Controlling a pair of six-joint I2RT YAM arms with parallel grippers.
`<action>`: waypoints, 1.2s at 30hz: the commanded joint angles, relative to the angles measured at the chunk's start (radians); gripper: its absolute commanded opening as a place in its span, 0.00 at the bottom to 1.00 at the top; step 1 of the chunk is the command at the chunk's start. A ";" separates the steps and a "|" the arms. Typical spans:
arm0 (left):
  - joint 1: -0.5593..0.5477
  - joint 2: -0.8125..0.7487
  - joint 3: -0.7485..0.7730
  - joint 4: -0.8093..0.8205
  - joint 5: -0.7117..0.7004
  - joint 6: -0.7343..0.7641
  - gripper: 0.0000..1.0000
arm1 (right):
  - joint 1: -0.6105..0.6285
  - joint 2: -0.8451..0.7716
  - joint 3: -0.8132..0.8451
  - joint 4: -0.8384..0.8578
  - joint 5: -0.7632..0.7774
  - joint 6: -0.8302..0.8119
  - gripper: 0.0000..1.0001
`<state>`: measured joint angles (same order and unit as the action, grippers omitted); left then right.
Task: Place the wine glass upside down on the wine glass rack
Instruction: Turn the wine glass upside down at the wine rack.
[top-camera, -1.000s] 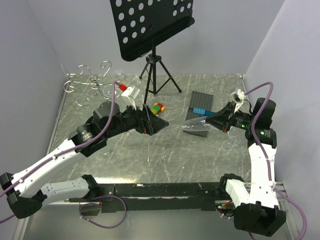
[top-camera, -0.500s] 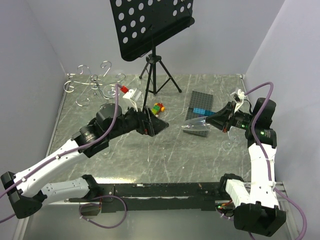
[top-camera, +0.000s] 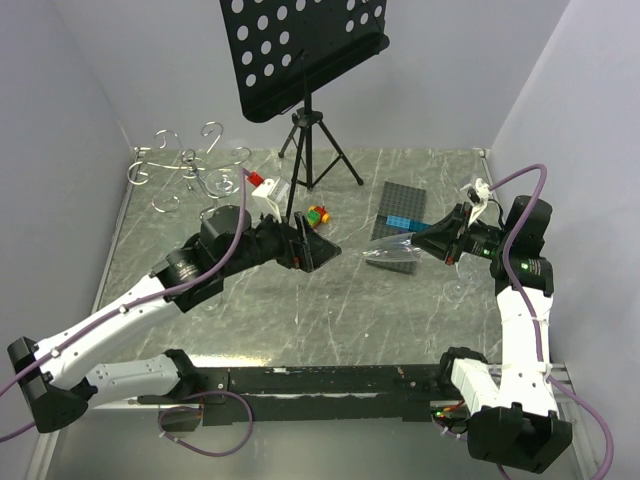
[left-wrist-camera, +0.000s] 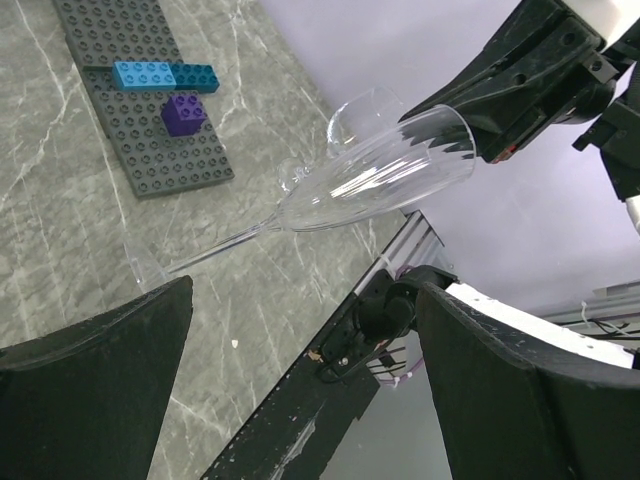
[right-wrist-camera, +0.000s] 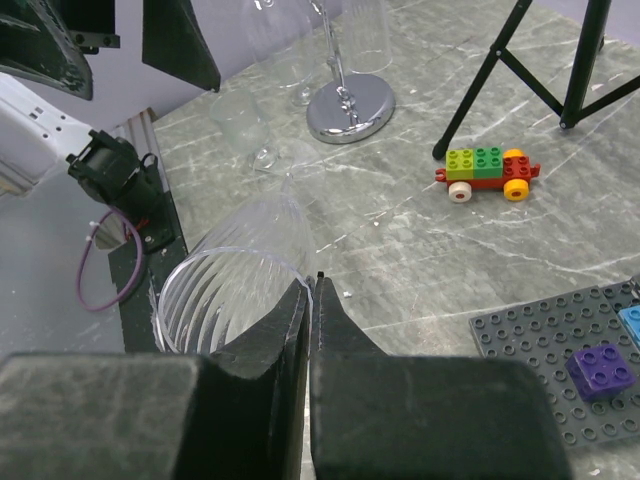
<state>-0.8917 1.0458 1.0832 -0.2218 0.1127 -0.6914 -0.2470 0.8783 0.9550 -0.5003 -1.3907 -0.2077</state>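
left wrist: judges wine glass (left-wrist-camera: 385, 170) thin, light, brittle (rim especially); notes right gripper (right-wrist-camera: 308, 300) pinching its rim, left gripper (left-wrist-camera: 302, 290) spread wide; advises hold at stem.

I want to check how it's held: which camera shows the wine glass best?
Left wrist: the whole wine glass shows sideways, bowl, stem and foot. Right wrist sees the glass end-on, mostly rim and bowl; top external shows the glass only faintly.
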 joint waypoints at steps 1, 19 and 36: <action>-0.004 0.013 0.012 0.032 0.015 0.023 0.97 | -0.008 -0.007 0.001 0.031 -0.041 -0.029 0.00; -0.003 0.091 0.015 0.038 0.038 0.009 0.97 | -0.008 -0.015 0.005 0.022 -0.042 -0.038 0.00; -0.001 0.088 0.093 -0.198 -0.199 0.052 0.95 | -0.006 -0.029 0.001 0.026 -0.027 -0.038 0.00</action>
<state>-0.8913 1.1446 1.1194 -0.3779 -0.0193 -0.6731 -0.2470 0.8680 0.9550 -0.5014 -1.3926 -0.2291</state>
